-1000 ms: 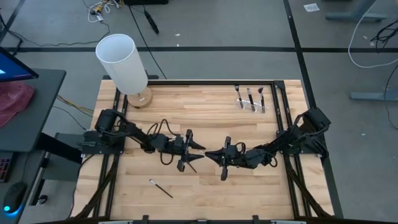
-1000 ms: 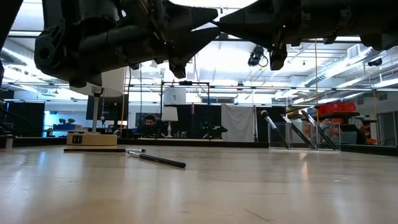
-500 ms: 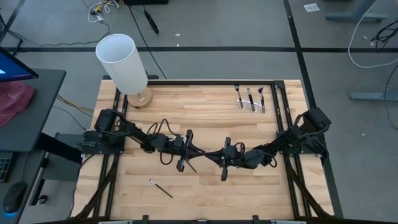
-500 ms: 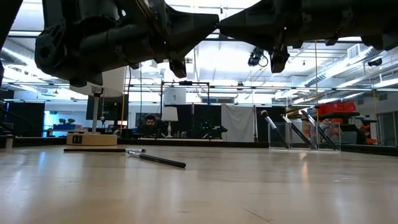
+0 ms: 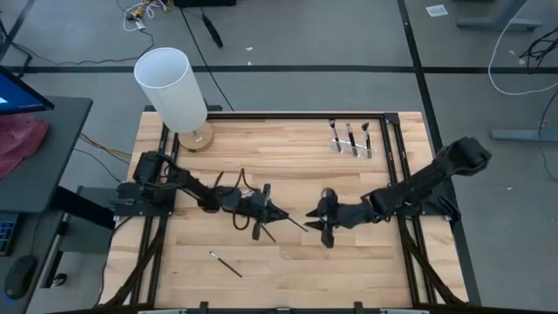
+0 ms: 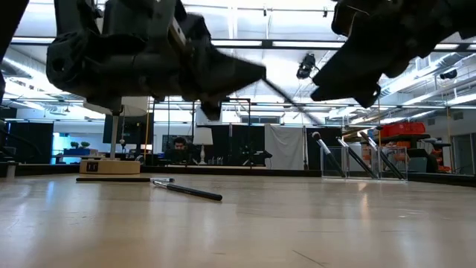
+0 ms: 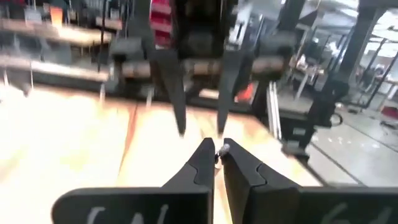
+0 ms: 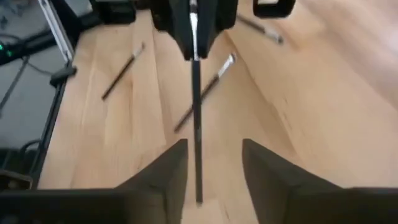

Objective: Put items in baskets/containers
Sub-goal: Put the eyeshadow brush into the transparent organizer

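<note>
My left gripper (image 5: 277,215) hovers over the table's middle, shut on a thin dark brush (image 5: 294,223) that sticks out toward my right gripper (image 5: 319,223). The right gripper stands open, its fingers on either side of the brush's free end (image 8: 198,186) with a gap on both sides. The clear holder (image 5: 352,145) stands at the far right with three brushes upright in it. A loose brush (image 5: 225,263) lies flat on the wood near the front left. Two more loose brushes (image 8: 205,93) (image 8: 121,71) lie below the left gripper. My left gripper pinches one end of the brush (image 8: 194,37) between its two shut fingertips; a small pale bit (image 7: 224,148) shows there. The fingers lie level, coming from the table's left, and the brush runs on along them. It is lifted clear of the table.
A tall white cylinder (image 5: 171,87) on a round wooden base stands at the far left corner. Dark rails (image 5: 403,166) run along the table's left and right sides. A desk with a screen (image 5: 17,96) is off the table's left.
My left gripper has shut on the brush that the right gripper held out to it. My right gripper has then opened, let go and drawn back toward the table's right edge, tipping its fingers downward. The brush stays in the air, now borne by the left gripper.
</note>
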